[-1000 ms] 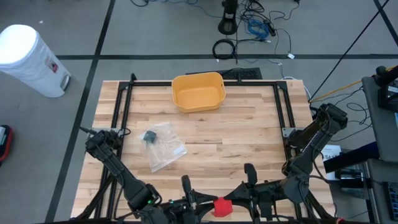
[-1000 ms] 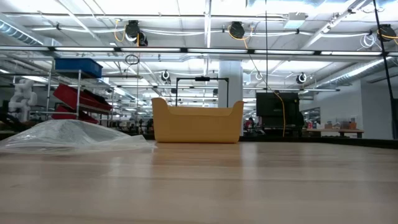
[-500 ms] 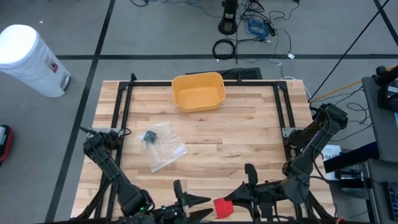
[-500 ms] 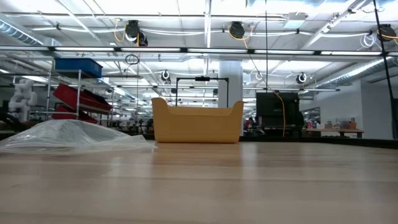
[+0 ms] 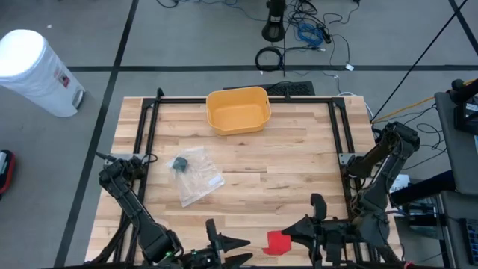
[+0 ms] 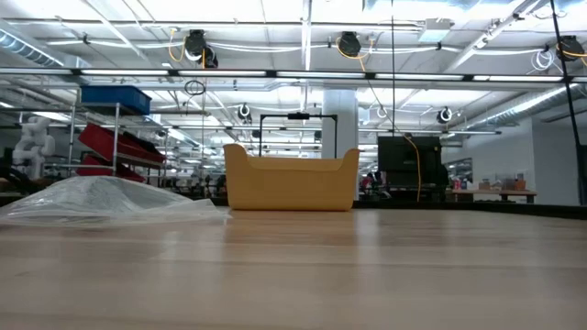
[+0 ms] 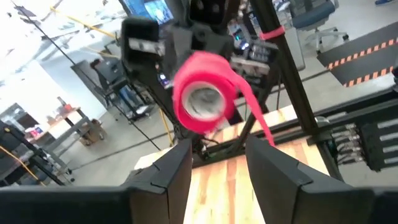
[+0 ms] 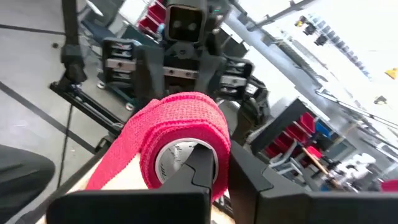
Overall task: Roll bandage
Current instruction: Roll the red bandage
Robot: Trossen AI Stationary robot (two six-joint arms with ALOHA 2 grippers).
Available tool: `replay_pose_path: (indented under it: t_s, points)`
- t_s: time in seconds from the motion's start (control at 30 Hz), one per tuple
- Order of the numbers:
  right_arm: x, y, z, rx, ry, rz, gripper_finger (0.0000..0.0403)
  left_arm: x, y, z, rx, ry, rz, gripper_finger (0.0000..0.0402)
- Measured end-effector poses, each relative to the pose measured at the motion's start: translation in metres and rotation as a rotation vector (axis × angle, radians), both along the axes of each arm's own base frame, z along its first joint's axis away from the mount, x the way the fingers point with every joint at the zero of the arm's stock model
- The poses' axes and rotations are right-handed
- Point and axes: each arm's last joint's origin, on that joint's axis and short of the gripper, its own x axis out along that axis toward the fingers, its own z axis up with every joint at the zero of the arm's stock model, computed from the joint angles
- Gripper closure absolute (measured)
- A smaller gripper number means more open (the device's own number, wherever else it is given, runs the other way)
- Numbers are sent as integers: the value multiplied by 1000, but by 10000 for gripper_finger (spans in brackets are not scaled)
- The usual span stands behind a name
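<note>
The bandage is a red roll (image 5: 278,241) with a pale core, held above the table's near edge. A loose tail (image 7: 254,119) hangs from it. My right gripper (image 5: 290,237) is shut on the roll and points level toward the table's left. My left gripper (image 5: 240,245) faces it from the left, open, a short gap away from the roll. In the left wrist view the roll (image 7: 202,93) shows beyond my open fingers (image 7: 217,168). The low view shows neither gripper nor the roll. My right gripper pinches the roll's wound wall (image 8: 214,146) at one open end. One finger (image 8: 200,163) stands in the core's opening and the other (image 8: 249,180) on the roll's outer side. The fingers come level from the table's right. The roll is lifted clear and its tail (image 8: 109,171) hangs slack.
A yellow bin (image 5: 237,110) stands at the table's far middle. A clear plastic bag (image 5: 196,176) with a dark item lies left of centre. Black frame rails (image 5: 149,127) run along the table's sides. A white trash can (image 5: 33,71) stands off the table.
My left gripper has opened, let go of the roll and drawn back a little toward the table's left edge. My right gripper has carried the roll toward the table's right edge, which widened the gap between the two grippers.
</note>
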Motion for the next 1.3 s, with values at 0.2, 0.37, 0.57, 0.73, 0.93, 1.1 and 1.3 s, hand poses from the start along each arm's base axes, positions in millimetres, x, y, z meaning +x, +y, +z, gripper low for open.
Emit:
replay_pose_path:
  t_s: [0.2,0.37,0.57,0.73,0.93,1.1,1.3]
  points:
    - [-17,-1,8,2,-9,-75,384,5,4,-13,-135,74,-78,243]
    - [-27,-1,13,-6,-12,-105,384,22,5,-37,-269,100,-53,243]
    - [-28,-1,13,-18,-8,-140,384,49,4,-60,-266,70,-47,223]
    - [-28,-1,13,-25,-8,-140,384,67,6,-80,-274,64,-32,170]
    - [-28,-1,13,-31,-8,-140,384,69,0,-92,-286,77,-32,127]
    - [-28,-1,13,-28,-9,-137,384,63,-11,-98,-300,77,-30,123]
    - [-28,-1,13,-15,-10,-132,384,73,-8,-121,-227,95,48,123]
